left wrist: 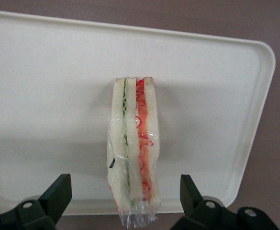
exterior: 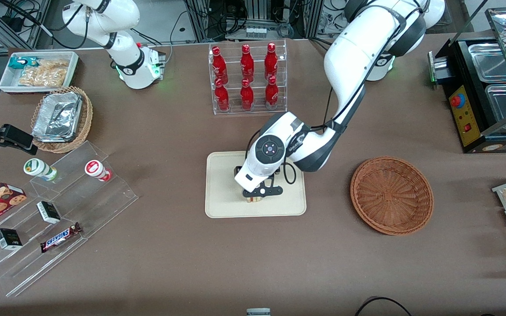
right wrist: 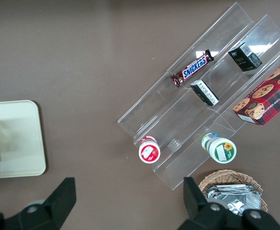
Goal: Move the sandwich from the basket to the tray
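Black fingertips (left wrist: 58,191) of the gripper (exterior: 259,196) are standing apart, clear of the wrapped sandwich (left wrist: 134,153), which is resting on edge on the tray (exterior: 222,193) at frame centre; lifting straight up should be avoiding any nudge that tips it. From the front the wrist is hiding most of the sandwich, while the basket (exterior: 392,195) at lower right is sitting empty.

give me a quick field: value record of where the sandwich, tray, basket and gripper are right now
sandwich: triangular white-bread wedge with red and green filling, in clear wrap, standing on edge on the tray
tray: flat cream-beige plastic rectangle, nearer the front camera than the red bottle rack
basket: round reddish-brown wicker, empty, beside the tray toward the working arm's end
gripper: left gripper just above the sandwich
fingers: open, one on each side of the sandwich, not touching it
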